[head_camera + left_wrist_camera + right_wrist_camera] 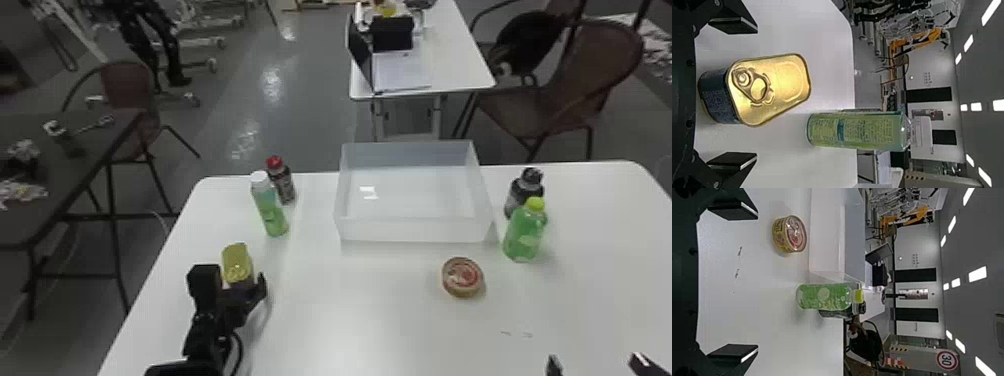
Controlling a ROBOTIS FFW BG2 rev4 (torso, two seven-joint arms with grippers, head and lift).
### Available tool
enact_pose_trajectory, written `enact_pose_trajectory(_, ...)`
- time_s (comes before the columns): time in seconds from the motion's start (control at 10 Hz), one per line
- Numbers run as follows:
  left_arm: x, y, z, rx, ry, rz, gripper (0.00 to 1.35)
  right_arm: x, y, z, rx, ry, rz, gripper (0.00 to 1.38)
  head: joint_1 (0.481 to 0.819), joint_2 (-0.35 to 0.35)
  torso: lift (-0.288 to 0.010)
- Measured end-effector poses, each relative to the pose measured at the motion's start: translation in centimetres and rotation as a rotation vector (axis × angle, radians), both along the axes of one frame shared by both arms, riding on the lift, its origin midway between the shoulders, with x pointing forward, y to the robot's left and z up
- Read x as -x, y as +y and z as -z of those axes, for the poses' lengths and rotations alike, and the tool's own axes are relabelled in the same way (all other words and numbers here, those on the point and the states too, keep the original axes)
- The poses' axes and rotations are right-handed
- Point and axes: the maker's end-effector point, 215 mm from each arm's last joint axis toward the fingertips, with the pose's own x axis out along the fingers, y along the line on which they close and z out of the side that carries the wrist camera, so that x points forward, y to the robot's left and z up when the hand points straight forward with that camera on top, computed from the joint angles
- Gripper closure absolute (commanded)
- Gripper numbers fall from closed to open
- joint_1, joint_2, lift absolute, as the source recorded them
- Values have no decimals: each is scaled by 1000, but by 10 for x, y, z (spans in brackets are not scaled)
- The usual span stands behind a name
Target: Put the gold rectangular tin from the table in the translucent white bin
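Between the fingers of the left gripper (234, 283), a gap is showing on each side of the tin (236, 264). Just beyond, the white-capped bottle (270, 212) is standing tall toward the bin (412, 230), with the red-capped bottle (283, 184) rising behind it. A gap is running between that pair and the bin's left wall; a broader stretch of table (345, 300) is lying between tin and can (462, 277). The bin's top is gaping, its walls rising all round. Right of it, the green bottle (525, 234) and dark bottle (520, 194) are standing out of the way.
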Motion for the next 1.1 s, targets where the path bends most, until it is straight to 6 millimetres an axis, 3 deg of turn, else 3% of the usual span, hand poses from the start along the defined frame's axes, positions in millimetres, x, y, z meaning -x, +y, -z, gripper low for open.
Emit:
enact_pose_trajectory(0.3, -4, 22, 1, -18, 20, -10, 185, -1, 4, 3, -12, 3, -11, 107, 695, 249, -29)
enact_pose_trajectory(0.5, -6, 25, 1, -16, 21, -10, 318, -2, 5, 3, -17, 5, -14, 107, 695, 255, -29)
enact_pose_trajectory(0.6, -7, 26, 2, -6, 16, -12, 516, -2, 6, 4, -20, 5, -14, 107, 695, 257, -29)
enact_pose_trajectory(0.7, -9, 25, 2, 3, 15, -1, 921, -1, 7, 4, -25, 7, -15, 107, 695, 256, -29)
enact_pose_trajectory(1.1, -21, 13, -5, -27, 8, 52, 927, -1, 5, 6, -32, 9, -19, 107, 695, 239, -29)
